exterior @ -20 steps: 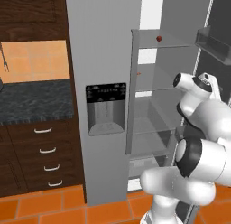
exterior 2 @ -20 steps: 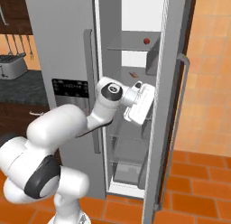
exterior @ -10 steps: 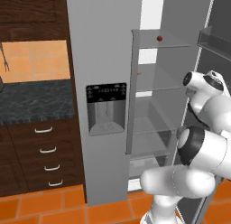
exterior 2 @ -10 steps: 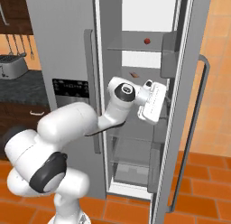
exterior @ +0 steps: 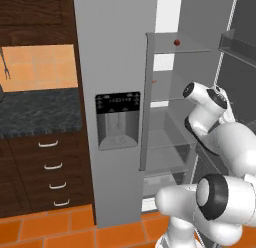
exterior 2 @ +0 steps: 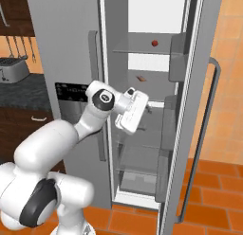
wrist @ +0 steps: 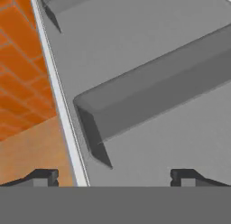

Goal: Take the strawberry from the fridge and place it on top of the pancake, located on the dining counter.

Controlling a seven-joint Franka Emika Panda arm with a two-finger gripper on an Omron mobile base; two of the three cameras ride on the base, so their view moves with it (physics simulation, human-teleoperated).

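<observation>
The fridge (exterior 2: 71,44) is tall and grey, its right-hand door swung open to show glass shelves. The strawberry (exterior 2: 154,42), tiny, dark red and roundish, sits on the top shelf near that shelf's front edge, towards its right end.

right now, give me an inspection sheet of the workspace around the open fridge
surface: glass shelves inside the fridge, door swung open
job's things: strawberry on the top shelf, untouched
clutter: small flat orange-brown item on the shelf below
claw: claw open, empty, facing the door bins, well below the strawberry
cables: nothing seen
surroundings: black-topped counter with wood drawers, toaster, orange tile floor
</observation>
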